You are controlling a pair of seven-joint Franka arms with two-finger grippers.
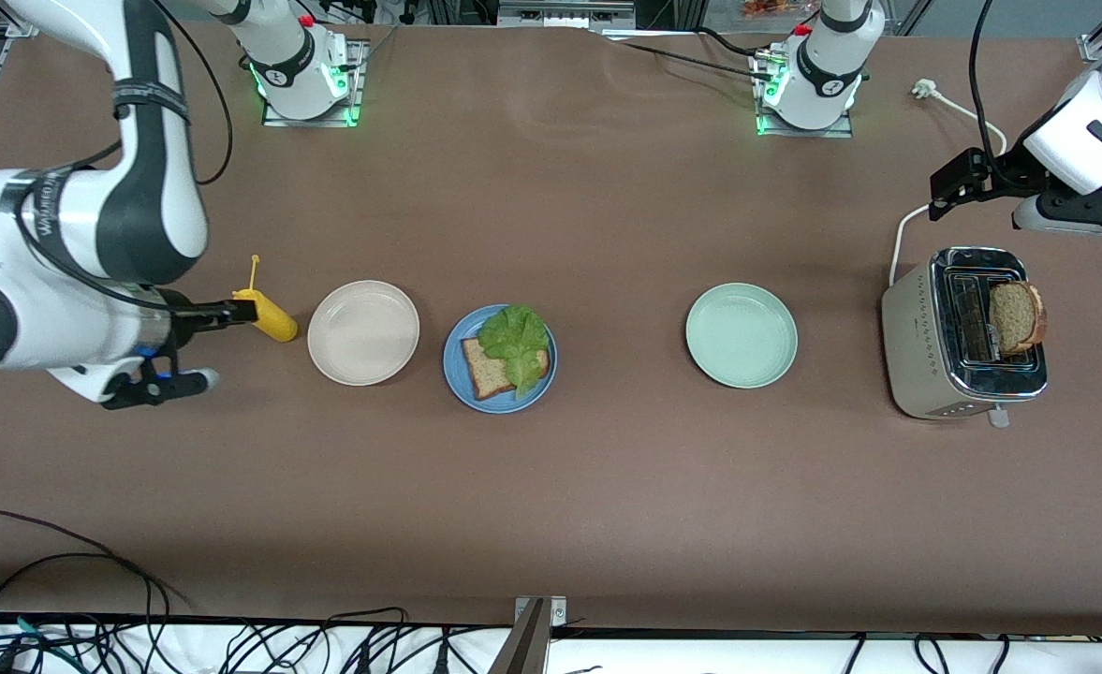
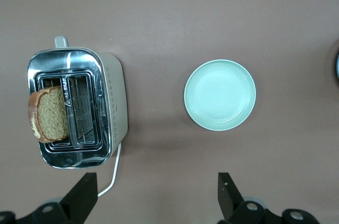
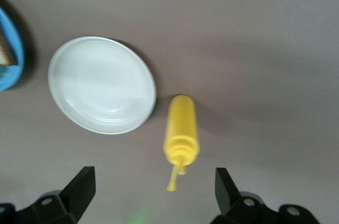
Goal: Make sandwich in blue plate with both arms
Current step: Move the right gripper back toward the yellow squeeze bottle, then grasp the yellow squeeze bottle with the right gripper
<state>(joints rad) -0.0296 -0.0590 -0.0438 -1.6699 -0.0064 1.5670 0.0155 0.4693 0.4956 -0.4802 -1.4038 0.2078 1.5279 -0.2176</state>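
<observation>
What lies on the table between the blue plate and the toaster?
Only the pale green plate, with nothing on it, lies between the blue plate and the toaster; the rest is bare brown tabletop. The front view shows it.

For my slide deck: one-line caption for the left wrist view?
Open left gripper above table, toaster holding bread slice beside green plate.

Robotics lab: bolted arm bases (image 1: 305,70), brown tabletop (image 1: 551,487), loose cables (image 1: 232,646) at edge

Left tool (image 2: 153,195) and right tool (image 3: 153,192) both hang with fingers spread.
</observation>
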